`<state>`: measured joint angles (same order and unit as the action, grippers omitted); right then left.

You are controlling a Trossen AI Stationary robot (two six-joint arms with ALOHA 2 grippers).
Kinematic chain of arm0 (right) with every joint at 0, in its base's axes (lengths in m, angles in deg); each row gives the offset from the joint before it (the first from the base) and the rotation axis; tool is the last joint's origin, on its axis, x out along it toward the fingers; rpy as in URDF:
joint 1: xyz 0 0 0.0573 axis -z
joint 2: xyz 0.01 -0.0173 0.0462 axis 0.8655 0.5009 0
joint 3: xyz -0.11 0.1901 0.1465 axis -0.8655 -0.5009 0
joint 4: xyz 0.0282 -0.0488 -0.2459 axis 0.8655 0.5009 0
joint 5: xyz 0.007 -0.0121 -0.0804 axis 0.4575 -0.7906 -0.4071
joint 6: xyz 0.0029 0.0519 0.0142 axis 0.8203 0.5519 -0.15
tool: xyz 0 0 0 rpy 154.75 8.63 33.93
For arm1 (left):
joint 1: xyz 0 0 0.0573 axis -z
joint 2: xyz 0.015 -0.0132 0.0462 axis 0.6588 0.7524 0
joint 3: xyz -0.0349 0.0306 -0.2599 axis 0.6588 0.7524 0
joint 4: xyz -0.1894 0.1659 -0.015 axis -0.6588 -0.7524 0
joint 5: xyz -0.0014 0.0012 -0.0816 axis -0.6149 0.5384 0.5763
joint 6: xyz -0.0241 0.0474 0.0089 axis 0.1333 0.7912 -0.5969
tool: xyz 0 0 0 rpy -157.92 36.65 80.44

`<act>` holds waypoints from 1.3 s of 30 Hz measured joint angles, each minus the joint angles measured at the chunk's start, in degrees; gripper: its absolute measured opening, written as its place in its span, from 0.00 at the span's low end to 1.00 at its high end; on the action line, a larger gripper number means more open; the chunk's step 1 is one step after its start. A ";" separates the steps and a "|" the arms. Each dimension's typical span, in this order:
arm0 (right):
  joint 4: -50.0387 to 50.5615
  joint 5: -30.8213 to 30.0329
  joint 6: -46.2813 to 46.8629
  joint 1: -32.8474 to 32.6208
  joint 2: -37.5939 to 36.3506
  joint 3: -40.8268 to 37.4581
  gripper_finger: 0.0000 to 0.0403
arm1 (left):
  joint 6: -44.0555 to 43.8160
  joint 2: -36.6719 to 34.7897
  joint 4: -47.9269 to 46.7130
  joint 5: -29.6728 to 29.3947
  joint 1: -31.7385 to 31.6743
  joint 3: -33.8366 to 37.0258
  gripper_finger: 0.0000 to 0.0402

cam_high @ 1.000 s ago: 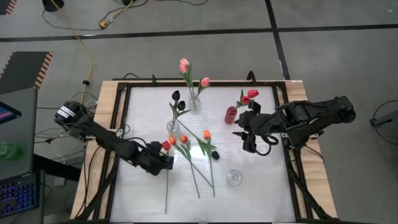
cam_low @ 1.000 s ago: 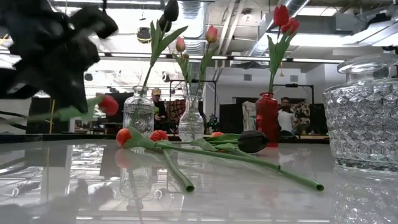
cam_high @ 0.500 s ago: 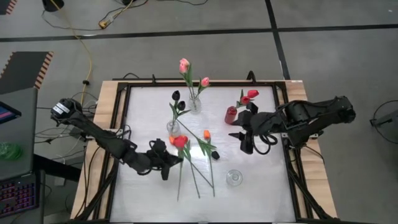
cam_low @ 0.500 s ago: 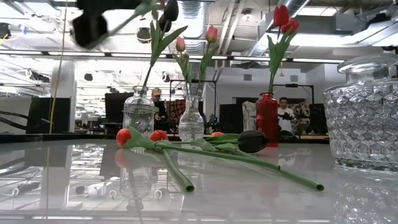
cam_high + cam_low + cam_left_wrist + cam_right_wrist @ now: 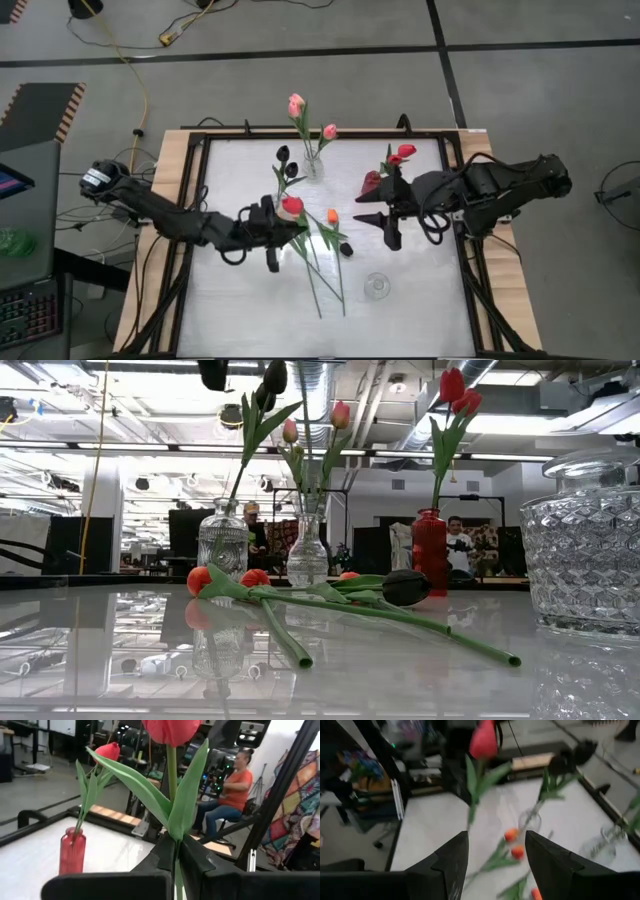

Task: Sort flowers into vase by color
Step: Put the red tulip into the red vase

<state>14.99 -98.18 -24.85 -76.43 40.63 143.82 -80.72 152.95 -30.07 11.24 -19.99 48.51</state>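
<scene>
A fake red tulip with a long green stem (image 5: pixel 291 206) is up in the air over the middle of the white table (image 5: pixel 420 310). The left gripper (image 5: pixel 175 851) has its fingers squeezed tight on the stem, and the flower stands upright. The right gripper (image 5: pixel 390 238) is half open and holds nothing, pointing toward the flower. This looks like a hand-over step. Next, the open gripper should probably close on the stem, then take the tulip to the small red vase (image 5: pixel 372 180), which already holds red tulips (image 5: pixel 402 152). Orange tulips and a black one (image 5: pixel 346 249) lie on the table.
</scene>
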 joint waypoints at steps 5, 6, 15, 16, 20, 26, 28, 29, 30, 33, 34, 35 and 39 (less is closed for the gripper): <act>-3.84 -0.06 -2.43 0.02 1.40 0.00 0.56 | 1.99 0.62 4.13 4.97 -3.02 -0.18 0.00; -4.18 0.09 -2.54 0.03 2.50 0.00 0.56 | 2.74 0.92 5.17 5.81 -3.44 -0.42 0.00; -6.71 -0.04 -2.55 0.50 9.80 -0.02 0.56 | 10.68 1.11 4.62 11.06 -4.82 -5.38 0.00; -6.81 -0.04 -2.55 0.50 10.46 -0.02 0.56 | 11.59 1.09 4.59 11.08 -4.81 -5.91 0.00; -7.71 -0.07 -2.58 0.52 12.26 -0.02 0.56 | 13.47 1.07 4.05 11.17 -4.81 -6.56 0.00; -9.63 -0.03 -2.57 0.50 12.26 -0.03 0.56 | 13.49 1.07 3.75 11.15 -4.81 -6.60 0.00; -10.86 -0.06 -2.57 0.50 12.26 -0.03 0.56 | 13.50 1.07 3.90 11.15 -4.81 -6.60 0.00; -11.54 -0.07 -2.58 0.50 12.26 -0.02 0.56 | 13.49 1.07 4.04 11.15 -4.81 -6.60 0.00; -11.76 -0.08 -2.57 0.52 12.26 -0.02 0.56 | 13.51 1.07 4.12 11.15 -4.81 -6.60 0.00; -12.88 -0.12 -2.57 0.92 13.05 -0.02 0.56 | 13.49 1.07 4.50 11.15 -4.81 -6.60 0.01; -12.94 -0.14 -2.57 0.94 13.23 -0.02 0.56 | 13.50 1.07 4.55 11.15 -4.81 -6.60 0.01; -13.31 -0.07 -2.54 0.84 13.93 -0.04 0.55 | 13.49 1.07 4.53 11.15 -4.81 -6.60 0.01; -15.28 0.69 -2.57 1.32 16.47 -0.09 0.54 | 13.49 1.07 4.51 11.15 -4.81 -6.60 0.01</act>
<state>-0.29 -97.49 -27.42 -75.11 57.10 143.73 -67.23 154.02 -25.57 22.39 -24.80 41.91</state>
